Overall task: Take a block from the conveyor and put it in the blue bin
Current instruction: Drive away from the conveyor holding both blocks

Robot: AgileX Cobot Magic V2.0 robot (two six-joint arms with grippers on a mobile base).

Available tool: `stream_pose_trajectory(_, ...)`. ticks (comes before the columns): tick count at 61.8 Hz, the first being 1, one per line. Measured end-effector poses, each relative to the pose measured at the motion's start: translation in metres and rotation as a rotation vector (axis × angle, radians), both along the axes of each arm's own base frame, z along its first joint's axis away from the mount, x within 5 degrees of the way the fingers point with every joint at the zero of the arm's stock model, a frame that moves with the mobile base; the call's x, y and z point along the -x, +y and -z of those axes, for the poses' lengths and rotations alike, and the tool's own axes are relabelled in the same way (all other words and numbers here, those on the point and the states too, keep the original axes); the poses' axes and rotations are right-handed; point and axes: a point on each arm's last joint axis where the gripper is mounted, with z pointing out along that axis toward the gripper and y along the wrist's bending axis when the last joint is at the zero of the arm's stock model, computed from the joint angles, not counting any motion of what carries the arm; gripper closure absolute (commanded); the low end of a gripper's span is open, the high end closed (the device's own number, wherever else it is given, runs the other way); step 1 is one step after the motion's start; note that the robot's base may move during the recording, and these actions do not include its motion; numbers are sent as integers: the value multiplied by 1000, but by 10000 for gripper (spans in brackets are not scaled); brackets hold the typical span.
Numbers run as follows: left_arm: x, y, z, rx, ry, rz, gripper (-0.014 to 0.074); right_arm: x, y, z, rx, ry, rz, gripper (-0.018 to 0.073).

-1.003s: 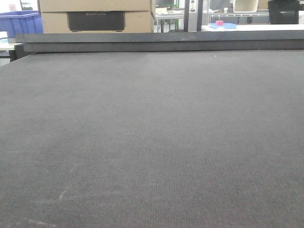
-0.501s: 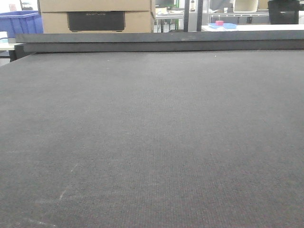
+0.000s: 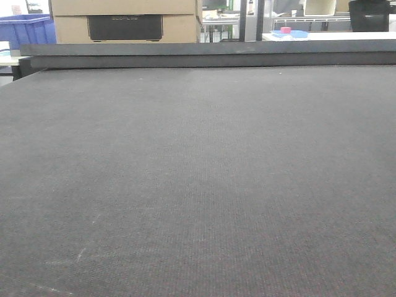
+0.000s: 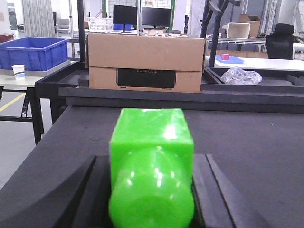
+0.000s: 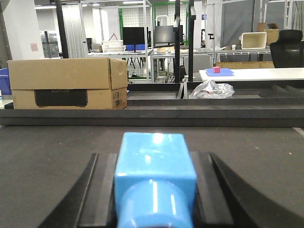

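The conveyor (image 3: 198, 173) is a wide dark grey woven belt that fills the front view; no block and no gripper show there. In the left wrist view my left gripper's glossy green fingertips are empty just above the belt (image 4: 251, 142). In the right wrist view my right gripper's light blue fingertips are empty over the belt (image 5: 52, 152). The blue bin (image 4: 33, 51) stands on a table beyond the belt's far left corner; it also shows in the front view (image 3: 25, 30).
A cardboard box (image 4: 145, 61) sits past the belt's far edge, behind a dark rail (image 3: 204, 54). A crumpled plastic bag (image 4: 241, 76) lies to its right. A white table with a small pink cube on a blue tray (image 5: 217, 71) stands further back.
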Motion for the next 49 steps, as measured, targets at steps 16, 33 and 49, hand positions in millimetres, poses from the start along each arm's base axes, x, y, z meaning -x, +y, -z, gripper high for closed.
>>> stream_pose_trajectory(16, 0, -2, 0, 0, 2, 25, 707, 0, 0, 0, 0, 0, 0, 721)
stream_pose_trajectory(33, 0, -3, 0, 0, 2, 33, 707, 0, 0, 0, 0, 0, 0, 721)
stream_pose_trajectory(49, 0, -3, 0, 0, 1, 33, 707, 0, 0, 0, 0, 0, 0, 721)
